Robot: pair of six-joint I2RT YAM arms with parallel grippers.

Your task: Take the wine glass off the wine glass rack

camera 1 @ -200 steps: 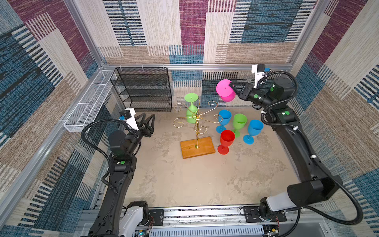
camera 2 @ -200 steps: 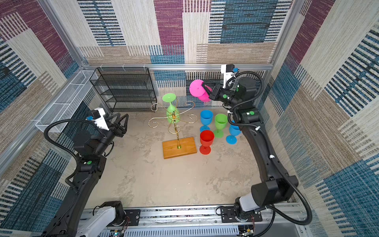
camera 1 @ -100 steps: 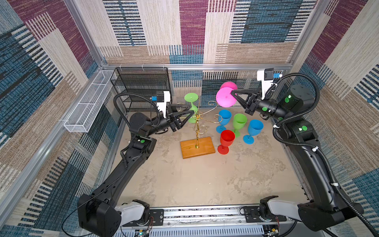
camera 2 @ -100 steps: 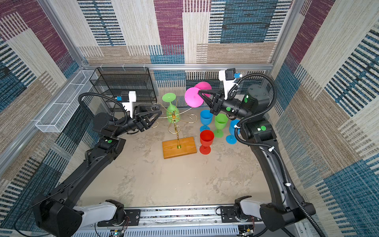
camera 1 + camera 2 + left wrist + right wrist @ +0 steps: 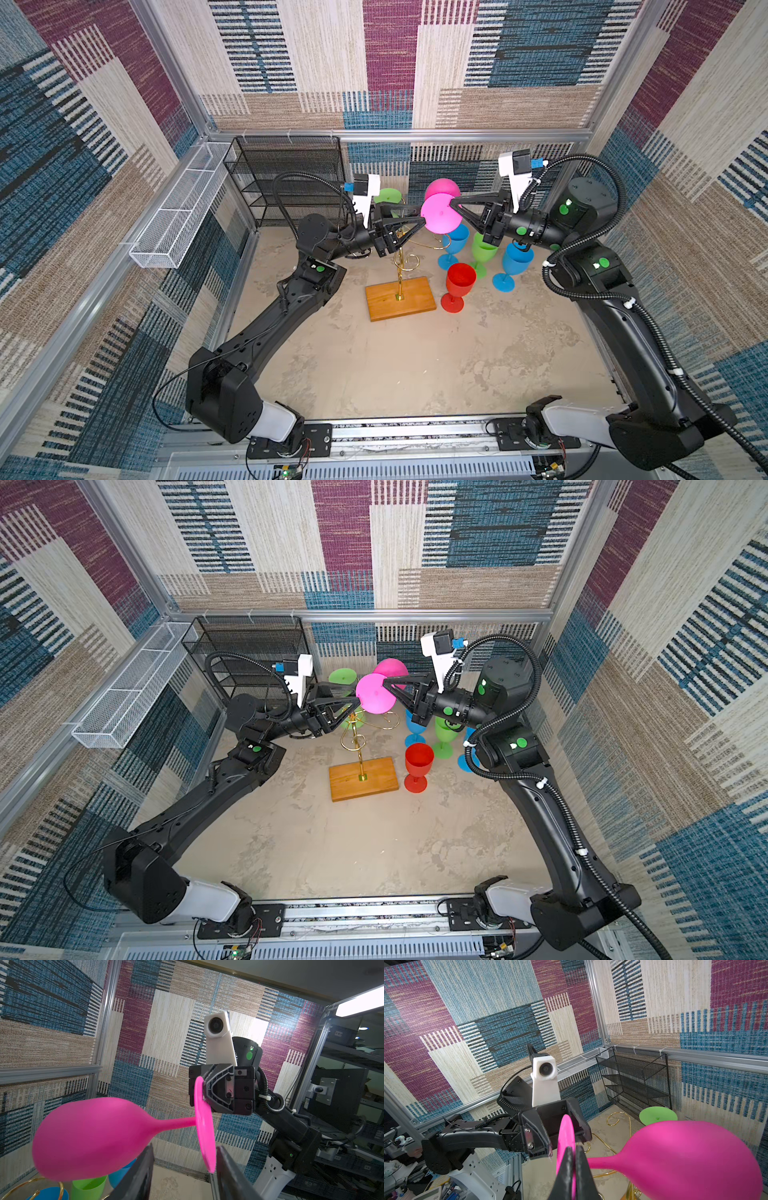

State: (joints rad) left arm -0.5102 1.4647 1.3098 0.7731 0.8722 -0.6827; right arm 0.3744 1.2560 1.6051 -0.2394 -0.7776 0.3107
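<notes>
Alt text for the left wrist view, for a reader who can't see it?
A pink glass hangs sideways in mid-air, the right gripper shut on the edge of its round foot. The left gripper, open, straddles the foot's opposite edge. Past the bowl show a green glass, a blue glass and a gold curl of the rack.

Left gripper point(image 5: 422, 216) reached the pink wine glass point(image 5: 441, 212).
</notes>
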